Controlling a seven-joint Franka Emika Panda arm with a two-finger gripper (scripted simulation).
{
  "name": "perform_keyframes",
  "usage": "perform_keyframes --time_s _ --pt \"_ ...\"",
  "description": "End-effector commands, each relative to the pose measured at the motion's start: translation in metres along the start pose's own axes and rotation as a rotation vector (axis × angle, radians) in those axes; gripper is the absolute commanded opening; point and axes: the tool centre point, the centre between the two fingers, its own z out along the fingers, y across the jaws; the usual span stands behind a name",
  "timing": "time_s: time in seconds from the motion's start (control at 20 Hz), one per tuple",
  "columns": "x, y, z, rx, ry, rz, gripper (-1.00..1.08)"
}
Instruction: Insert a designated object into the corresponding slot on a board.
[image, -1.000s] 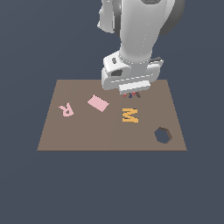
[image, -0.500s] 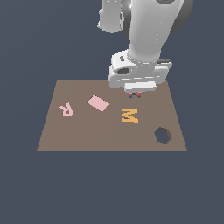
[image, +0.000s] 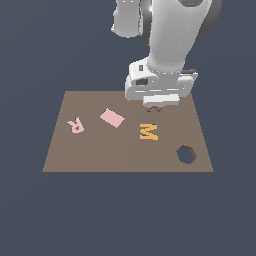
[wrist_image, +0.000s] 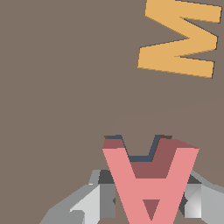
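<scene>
Salmon-red letter "A" block (wrist_image: 151, 183) clamped between the jaws of the gripper (wrist_image: 146, 202), one grey finger (wrist_image: 94, 201) pressed to each outer side of the letter. Block held raised, its two legs reaching just past a dark grey A-shaped recess (wrist_image: 133, 151) in the brown board (wrist_image: 57, 87); only the upper edge of that recess visible behind the block, rest hidden. Cannot tell whether block touches board or recess.

Exterior view: white arm standing over the far side of the board (image: 65, 155), towards the exterior view's right. Gripper (image: 155, 107) low above the board; only a small red sliver of the block (image: 155, 108) visible beneath the gripper body. Recess hidden by the arm in this view.

Other items on board: orange "M" (image: 148, 132) just in front of the gripper, near but apart from the held block; same "M" (wrist_image: 179, 41) seen in wrist view, well clear of the block. Pink rectangle (image: 112, 118) at mid-board, tilted. Pale pink "R" (image: 76, 125) towards the exterior view's left. Dark hexagonal hole (image: 186, 154) near the front corner on the exterior view's right. All lying flat, apart from one another.
</scene>
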Motion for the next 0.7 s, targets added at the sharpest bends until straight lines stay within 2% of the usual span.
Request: perform_keyframes --time_s 0.0,0.15,0.2,0.65 --pt "0.0000 0.0000 0.0047 0.001 -0.001 0.002 -1.00" --pt "0.0001 -0.0001 0.0075 0.001 -0.002 0.003 -1.00" --pt "0.0001 -0.0001 0.0075 0.001 -0.002 0.003 1.00" --pt "0.0001 -0.0001 0.0075 0.001 -0.002 0.003 1.00"
